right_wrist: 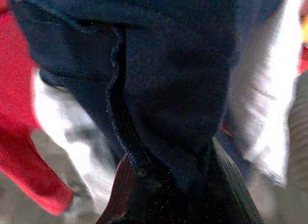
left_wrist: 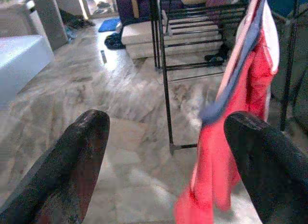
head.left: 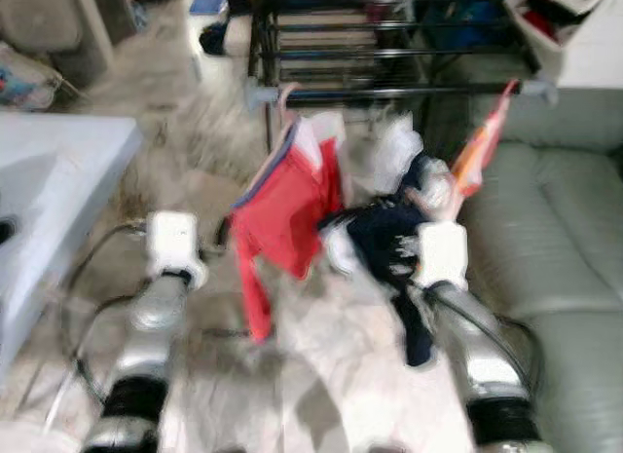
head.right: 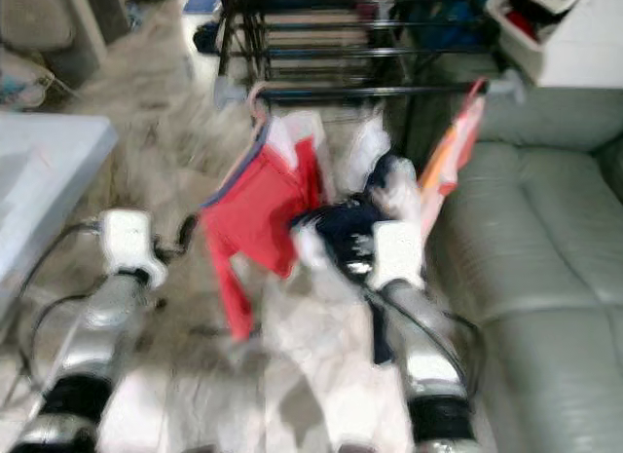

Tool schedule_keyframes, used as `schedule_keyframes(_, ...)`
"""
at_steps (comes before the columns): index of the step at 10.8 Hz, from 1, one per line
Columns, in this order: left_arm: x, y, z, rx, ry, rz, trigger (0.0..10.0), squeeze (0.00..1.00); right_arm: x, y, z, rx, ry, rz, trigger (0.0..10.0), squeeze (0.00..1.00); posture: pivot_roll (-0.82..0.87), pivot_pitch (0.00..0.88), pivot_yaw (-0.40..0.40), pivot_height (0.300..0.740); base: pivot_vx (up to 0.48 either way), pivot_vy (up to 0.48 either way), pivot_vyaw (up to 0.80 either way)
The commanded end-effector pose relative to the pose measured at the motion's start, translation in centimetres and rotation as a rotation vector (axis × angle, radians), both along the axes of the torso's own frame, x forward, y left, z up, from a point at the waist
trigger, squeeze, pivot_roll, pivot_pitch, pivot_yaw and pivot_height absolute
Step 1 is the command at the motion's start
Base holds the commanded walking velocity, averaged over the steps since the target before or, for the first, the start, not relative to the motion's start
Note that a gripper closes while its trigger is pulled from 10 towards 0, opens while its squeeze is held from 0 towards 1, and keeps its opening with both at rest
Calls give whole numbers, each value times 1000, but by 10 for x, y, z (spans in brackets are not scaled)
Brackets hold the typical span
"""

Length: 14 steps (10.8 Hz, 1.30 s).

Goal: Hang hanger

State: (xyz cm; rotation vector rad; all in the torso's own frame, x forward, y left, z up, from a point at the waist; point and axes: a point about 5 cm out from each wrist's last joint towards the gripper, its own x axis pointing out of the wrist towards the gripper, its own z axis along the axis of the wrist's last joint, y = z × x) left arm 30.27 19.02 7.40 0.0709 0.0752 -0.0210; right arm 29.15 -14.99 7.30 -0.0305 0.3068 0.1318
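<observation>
Before the black metal drying rack [head.left: 389, 54], both silver arms reach forward over pale marble floor [left_wrist: 96, 113]; head views blurred by motion.

Right gripper [head.left: 414, 205]: raised into a bundle of dark navy and white clothing [head.left: 389, 229]. Wrist view shows navy knit fabric [right_wrist: 178, 89] draped down over the black fingers [right_wrist: 226, 185], which appear closed on it. The hanger itself cannot be made out on this garment; judged to be somewhere inside the bundle, near the gripper.

Left gripper [left_wrist: 163, 151]: fingers spread wide, nothing between them, held low and well apart from the rack. A red long-sleeved top with blue and white trim [head.left: 287, 205] already hangs from the rack's front horizontal bar [head.left: 409, 91] on a pink hook [head.left: 284, 94]. An orange and white garment [head.left: 479, 151] hangs further right on the same bar. Grey-green leather sofa [head.left: 555, 239] to the right, white table [head.left: 49, 170] to the left.

Step in hand, as judged: lifting the navy garment's hanger to the bar.

To do it well:
- aim for the free stretch of bar between red top and orange garment;
- bring the hook above the bar, then lower it on;
- keep cloth from bunching over the hook;
- release only once the weight sits on the bar;
- steady the body first, since blur suggests sway.
</observation>
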Motion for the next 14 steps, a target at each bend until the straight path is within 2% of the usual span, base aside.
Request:
schedule_keyframes(1, 5, -11, 8, -19, -32, -35, 10000, 0, 1, -15, 5, -15, -17, -44, 10000, 0, -81, 28, 24, 740, 420, 0, 0)
schedule_keyframes(5, 7, -12, 8, -17, -30, -34, 10000, 0, 1, -18, 1, -22, 15, -53, 10000, 0, -83, 27, 26, 740, 420, 0, 0)
schedule_keyframes(9, 6, -11, 5, -35, -8, -16, 10000, 0, 2, -15, -2, -29, 32, -35, 10000, 0, -79, 27, 24, 740, 334, 336, 0)
schedule_keyframes(12, 7, -11, 6, -27, -6, -12, 10000, 0, 7, -9, 1, -57, 35, 36, 10000, 0, -79, 26, 23, 740, 0, 430, 0)
schedule_keyframes(14, 8, -11, 8, -13, -18, -12, 10000, 0, 13, -13, 5, -68, 17, 7, 10000, 0, -73, 19, 23, 740, 0, 0, 0)
